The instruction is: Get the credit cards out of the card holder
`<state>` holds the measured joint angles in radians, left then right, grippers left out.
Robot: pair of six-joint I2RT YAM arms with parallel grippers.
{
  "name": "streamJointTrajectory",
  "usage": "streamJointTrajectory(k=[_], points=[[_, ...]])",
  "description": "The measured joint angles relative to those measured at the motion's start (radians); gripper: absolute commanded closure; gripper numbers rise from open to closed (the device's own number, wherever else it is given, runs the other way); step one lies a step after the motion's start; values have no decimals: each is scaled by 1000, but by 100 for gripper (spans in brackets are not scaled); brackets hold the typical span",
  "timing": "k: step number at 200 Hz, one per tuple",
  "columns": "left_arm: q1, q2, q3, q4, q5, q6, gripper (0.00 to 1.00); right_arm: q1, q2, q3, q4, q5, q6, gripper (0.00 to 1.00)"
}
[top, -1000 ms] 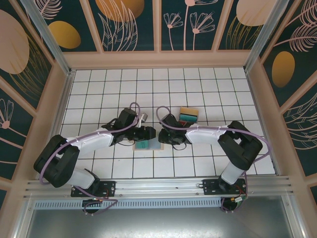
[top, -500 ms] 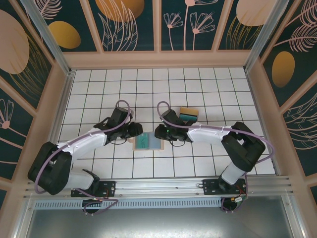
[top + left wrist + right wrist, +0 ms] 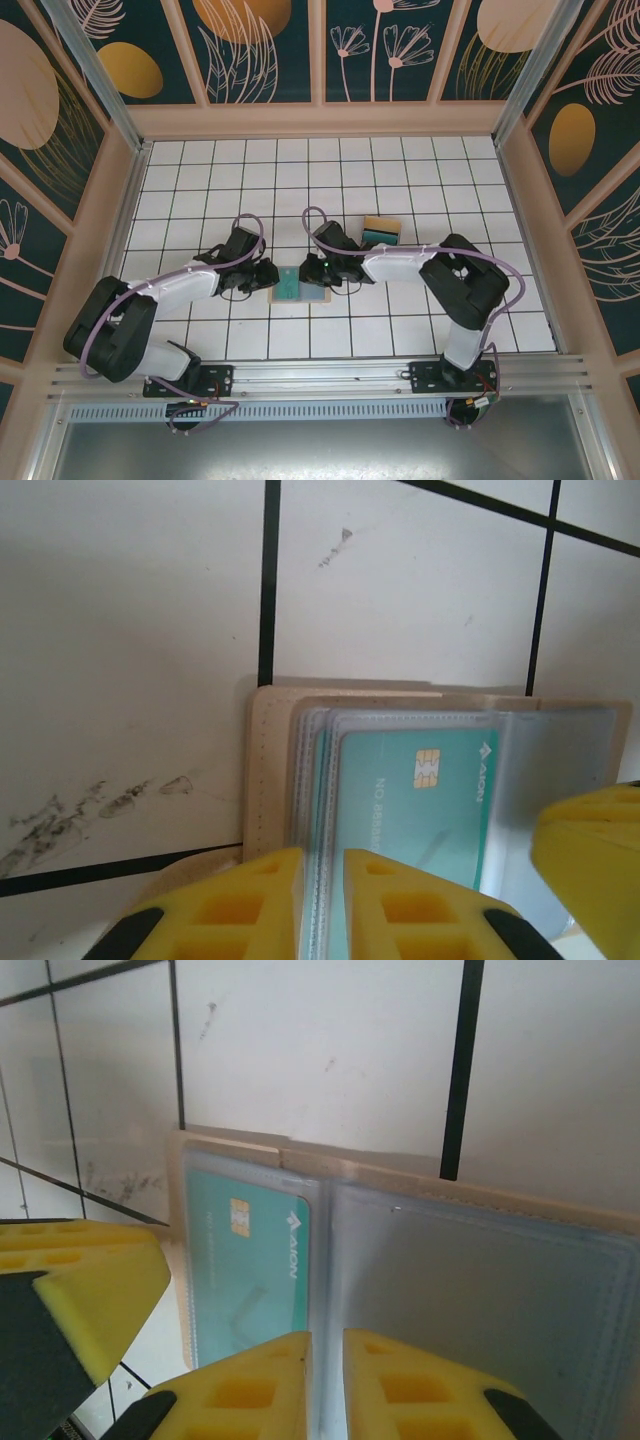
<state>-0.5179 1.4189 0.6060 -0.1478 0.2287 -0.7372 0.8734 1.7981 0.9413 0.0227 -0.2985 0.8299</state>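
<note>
Pulling the teal card (image 3: 420,800) out cleanly needs, I think, one hand to pin the sleeve while the other slides only the card toward the sleeve's open side. A grip that catches plastic and card together would drag everything along.

The card holder (image 3: 265,780) lies open and flat on the tiled bench (image 3: 200,180), between the two hands. The teal card sits inside the clear sleeve of one half; the sleeve of the other half looks empty.

The left hand (image 3: 268,276) is at the holder's left edge. Its fingers (image 3: 250,895) are drawn almost together, and the sleeve edges run into the thin slit between them, but it does not pinch them yet. The right hand (image 3: 313,268) is at the holder's far edge, slightly open over the fold between the sleeves.

By count there are one holder, one card visible inside it, two hands, and one pile of cards (image 3: 381,230) lying apart beyond the right arm. How many cards are in the pile I cannot tell.
</note>
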Motion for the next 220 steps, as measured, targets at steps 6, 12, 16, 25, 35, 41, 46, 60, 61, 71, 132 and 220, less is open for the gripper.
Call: streamJointTrajectory(k=[6, 12, 16, 25, 35, 41, 46, 60, 61, 71, 132, 220], points=[[0, 2, 0, 5, 3, 0, 81, 1, 6, 3, 0, -5, 0, 84], [0, 4, 0, 8, 7, 0, 81, 1, 11, 6, 0, -10, 0, 84], [0, 5, 0, 11, 8, 0, 82, 1, 14, 7, 1, -11, 0, 84], [0, 9, 0, 17, 12, 0, 83, 2, 18, 8, 3, -18, 0, 84], [0, 13, -1, 21, 19, 0, 83, 3, 21, 8, 3, -20, 0, 84], [0, 16, -2, 25, 22, 0, 84, 3, 22, 8, 4, -23, 0, 84], [0, 18, -3, 25, 25, 0, 84, 3, 23, 8, 5, -26, 1, 84], [0, 22, -7, 28, 26, 0, 84, 4, 25, 8, 4, -34, 3, 84], [0, 22, -7, 28, 27, 0, 84, 4, 25, 8, 4, -34, 3, 84], [0, 24, -10, 32, 29, 0, 84, 4, 27, 8, 4, -39, 7, 84], [1, 36, -11, 43, 37, -1, 87, 5, 40, 21, 5, -53, 8, 84], [2, 40, -11, 50, 43, -10, 100, 5, 58, 33, 2, -66, 14, 100]])
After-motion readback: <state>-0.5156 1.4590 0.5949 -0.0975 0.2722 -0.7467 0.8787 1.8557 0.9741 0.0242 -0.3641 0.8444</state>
